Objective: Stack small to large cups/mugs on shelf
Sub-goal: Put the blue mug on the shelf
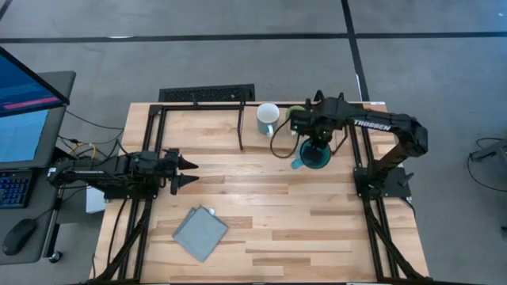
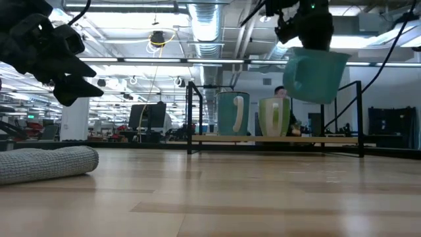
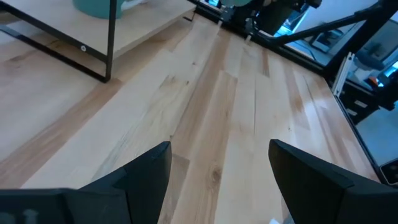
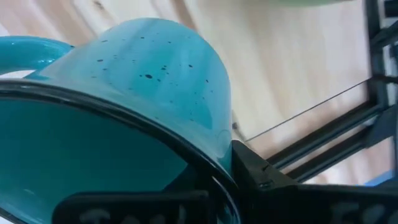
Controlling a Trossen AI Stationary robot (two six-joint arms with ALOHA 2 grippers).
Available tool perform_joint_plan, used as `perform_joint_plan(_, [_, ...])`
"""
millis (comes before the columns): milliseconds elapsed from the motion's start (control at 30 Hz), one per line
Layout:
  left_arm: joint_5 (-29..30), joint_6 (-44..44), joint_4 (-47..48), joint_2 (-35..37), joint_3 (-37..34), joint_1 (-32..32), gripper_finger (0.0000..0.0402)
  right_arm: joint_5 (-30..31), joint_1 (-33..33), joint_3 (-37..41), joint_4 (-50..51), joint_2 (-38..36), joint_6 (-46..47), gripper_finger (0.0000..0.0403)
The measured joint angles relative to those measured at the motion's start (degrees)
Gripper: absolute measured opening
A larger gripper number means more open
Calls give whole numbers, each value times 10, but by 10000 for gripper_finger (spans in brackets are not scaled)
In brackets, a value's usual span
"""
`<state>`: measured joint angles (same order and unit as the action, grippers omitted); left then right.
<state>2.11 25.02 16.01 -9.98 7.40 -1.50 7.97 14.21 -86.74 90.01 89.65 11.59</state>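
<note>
A teal mug [image 4: 143,87] flecked with dark specks is seen, with a blue-teal mug with a white handle [image 1: 267,119], a pale green mug [image 2: 274,117], a grey cloth [image 1: 200,233] and a light-wood desk [image 1: 269,206].

You see a glossy speckled teal mug [image 4: 155,81], pale matt wood tabletop [image 1: 317,229], thin black metal shelf [image 1: 202,119] legs, and a knitted grey cloth [image 2: 46,162].

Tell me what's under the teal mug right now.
The teal mug hangs in the right gripper, clear of the shelf. Below it in the low view is open air, then the shelf. The high view hides the spot directly beneath.
</note>
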Motion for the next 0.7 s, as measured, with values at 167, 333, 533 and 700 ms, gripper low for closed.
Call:
perform_joint_plan(167, [1, 16, 0, 0, 0, 0, 261, 26, 40, 0, 0, 0, -81, 38])
perform_joint_plan(333, [3, 28, 0, 0, 0, 0, 261, 32, 81, 0, 0, 0, -147, 38])
perform_joint_plan(533, [33, 29, 0, 0, 0, 0, 261, 71, 124, 0, 0, 0, -231, 38])
perform_joint_plan(700, [48, 30, 0, 0, 0, 0, 261, 75, 165, 0, -10, 0, -298, 38])
